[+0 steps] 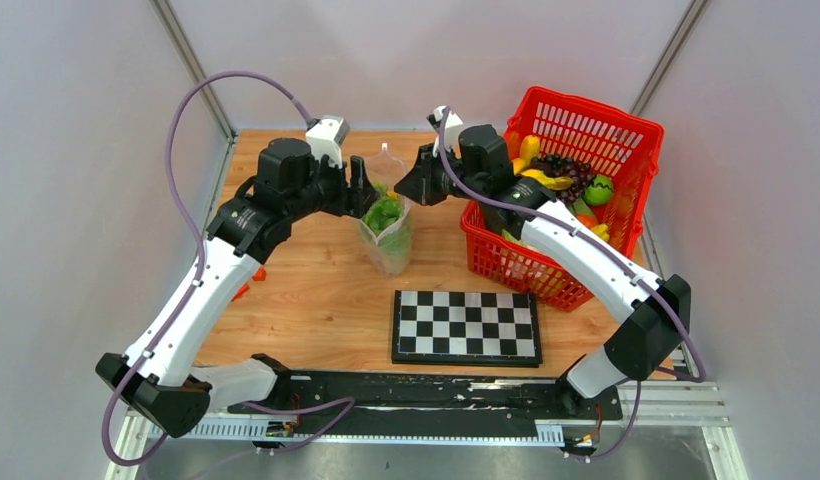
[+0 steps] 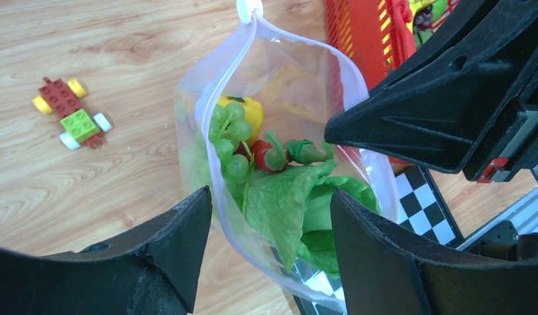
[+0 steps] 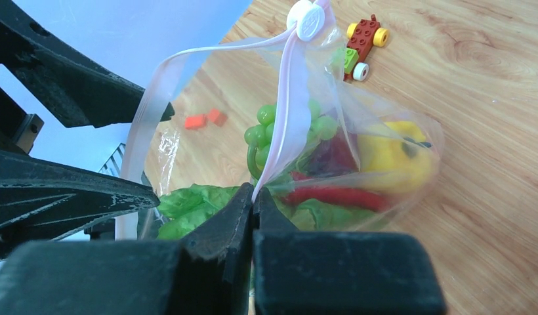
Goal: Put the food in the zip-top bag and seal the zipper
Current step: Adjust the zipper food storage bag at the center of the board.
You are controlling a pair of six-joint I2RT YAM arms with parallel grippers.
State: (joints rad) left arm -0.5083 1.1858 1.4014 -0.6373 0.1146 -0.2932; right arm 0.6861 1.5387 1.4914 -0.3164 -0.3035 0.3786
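Observation:
The clear zip-top bag (image 1: 388, 235) hangs above the table between my two grippers, its mouth open. Inside are green lettuce (image 2: 286, 203), green grapes (image 2: 228, 134), a yellow piece (image 3: 391, 161) and a red pepper (image 3: 332, 195). My right gripper (image 3: 253, 197) is shut on the pink zipper strip (image 3: 287, 111) and holds that edge up. The white slider (image 3: 310, 20) sits at the strip's far end. My left gripper (image 2: 269, 220) is open, its fingers (image 2: 168, 249) straddling the bag's near rim (image 2: 217, 164) without clamping it.
A red mesh basket (image 1: 626, 135) with more toy fruit stands at the back right. A chessboard (image 1: 466, 325) lies in front of the bag. A toy-brick car (image 2: 69, 111) and small orange pieces (image 3: 204, 119) lie on the wood left of the bag.

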